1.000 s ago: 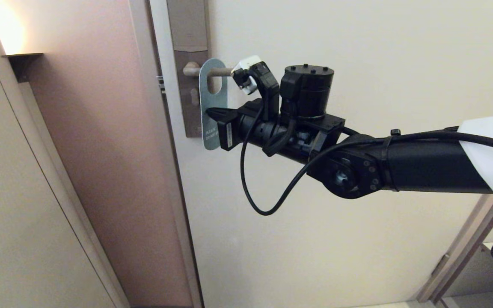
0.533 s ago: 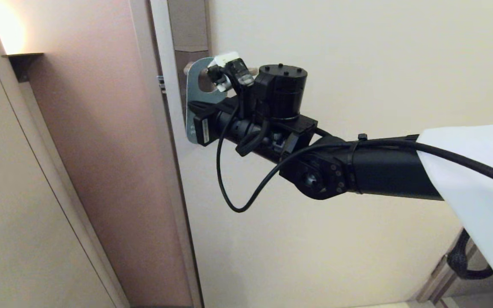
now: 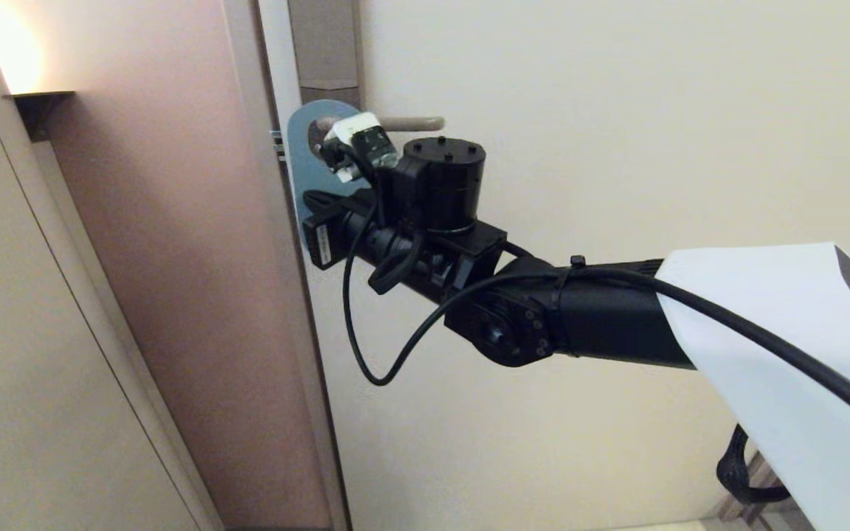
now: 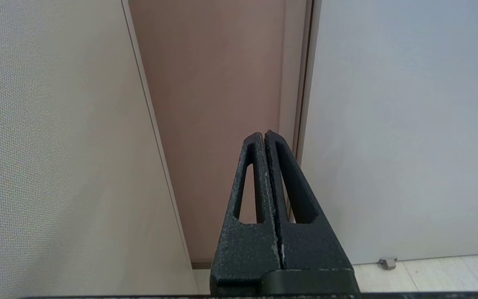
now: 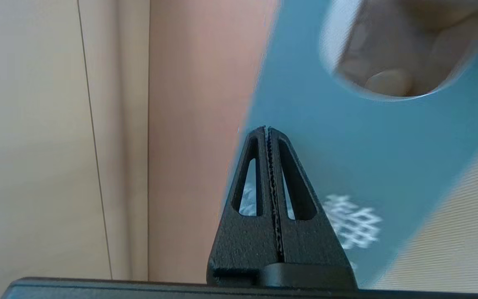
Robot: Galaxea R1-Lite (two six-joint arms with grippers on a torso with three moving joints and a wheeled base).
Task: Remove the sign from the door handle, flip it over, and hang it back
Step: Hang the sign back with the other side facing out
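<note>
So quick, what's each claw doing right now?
Left gripper: closed, holding nothing.
Right gripper: closed and empty, pushing against the teal-blue sign.

The sign (image 5: 347,137) looks like thin smooth card with a flat matt teal face and pale print. The door handle (image 3: 406,123) is a slim bar of matt beige metal, set on a lock plate (image 3: 325,44) of dull grey-brown metal. The right gripper (image 5: 269,137) is rough, grainy black plastic, its inner faces finely toothed; the left gripper (image 4: 264,143) has the same pebbled black finish. The door (image 3: 617,88) is smooth, matt cream. The wall (image 4: 35,145) at the left shows a fine woven texture.
</note>
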